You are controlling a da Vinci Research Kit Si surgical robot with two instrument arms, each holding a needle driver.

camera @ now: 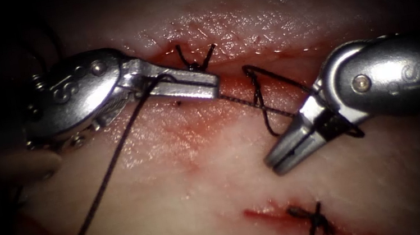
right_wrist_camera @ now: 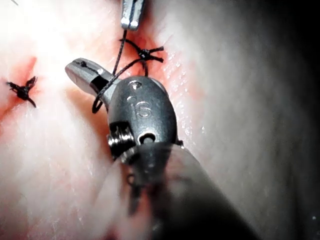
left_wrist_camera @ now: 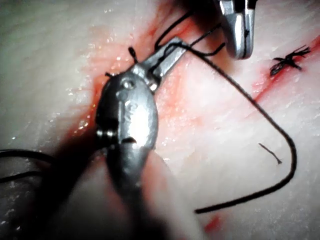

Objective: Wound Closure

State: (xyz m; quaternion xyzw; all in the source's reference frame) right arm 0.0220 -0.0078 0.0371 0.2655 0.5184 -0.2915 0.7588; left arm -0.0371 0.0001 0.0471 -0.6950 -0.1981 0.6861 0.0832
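Pale pink tissue (camera: 189, 195) all around, wet and shiny. Bright light on the middle, with little white sparkles near the top. Dark, almost black, at the edges and corners. Red fluid (camera: 190, 132) spread in a soft patch in the middle. Another small red smear lower down.

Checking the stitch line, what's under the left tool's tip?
Under the left tool lies the cut with red fluid, a knotted stitch beside it. Its shut jaws hold thread; the tissue directly beneath is covered.
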